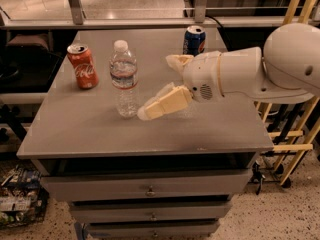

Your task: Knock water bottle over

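**A:** Where is the water bottle (124,79)?

**B:** It stands upright on the grey surface (90,134), left of the middle. The white cap is on top and the label band runs around the upper half.

**A:** What is closest to it?

**B:** The end effector (156,87), just to the bottle's right. Its two cream fingers (165,103) are spread apart. The lower one slants down so its tip sits right by the bottle's base. I cannot tell whether it is touching or only just beside it. The upper one points left, toward the bottle.

**A:** Is it pinching anything?

**B:** No, nothing sits between the fingers.

**A:** What about the cans?

**B:** A red Coca-Cola can (83,66) stands upright just to the bottle's left, apart from it. A blue Pepsi can (194,40) stands farther back to the right, behind the white arm (250,74).

**A:** Where does the arm come from?

**B:** It reaches in from the right edge, over the right half of the surface.

**A:** And underneath?

**B:** There are grey drawers (150,189) with small knobs. A yellow frame (300,134) stands at the right.
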Motion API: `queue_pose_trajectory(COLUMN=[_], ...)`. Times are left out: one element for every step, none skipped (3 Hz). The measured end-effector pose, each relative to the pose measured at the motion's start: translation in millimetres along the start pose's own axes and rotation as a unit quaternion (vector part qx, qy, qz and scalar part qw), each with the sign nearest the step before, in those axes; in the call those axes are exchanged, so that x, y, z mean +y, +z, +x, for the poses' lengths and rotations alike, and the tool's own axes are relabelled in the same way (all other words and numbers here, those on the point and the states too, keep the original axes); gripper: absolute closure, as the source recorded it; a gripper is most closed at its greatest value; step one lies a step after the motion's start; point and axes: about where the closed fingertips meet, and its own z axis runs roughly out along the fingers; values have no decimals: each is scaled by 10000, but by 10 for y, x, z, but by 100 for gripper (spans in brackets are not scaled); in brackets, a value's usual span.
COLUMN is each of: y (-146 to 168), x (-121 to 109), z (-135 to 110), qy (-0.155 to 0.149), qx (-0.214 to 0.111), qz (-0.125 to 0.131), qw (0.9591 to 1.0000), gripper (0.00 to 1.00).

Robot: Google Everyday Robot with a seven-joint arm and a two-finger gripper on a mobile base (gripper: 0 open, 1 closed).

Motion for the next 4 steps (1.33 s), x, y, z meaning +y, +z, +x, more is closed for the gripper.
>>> queue_pose_trajectory(y=[259, 487, 556, 511], x=[-34, -81, -42, 35], z=[15, -23, -193, -378], qy=[-24, -35, -29, -16], qx=[-319, -622, -927, -1136], qz=[81, 161, 221, 168], qw=[9995, 9979, 9954, 9934], gripper=[0, 0, 0, 0])
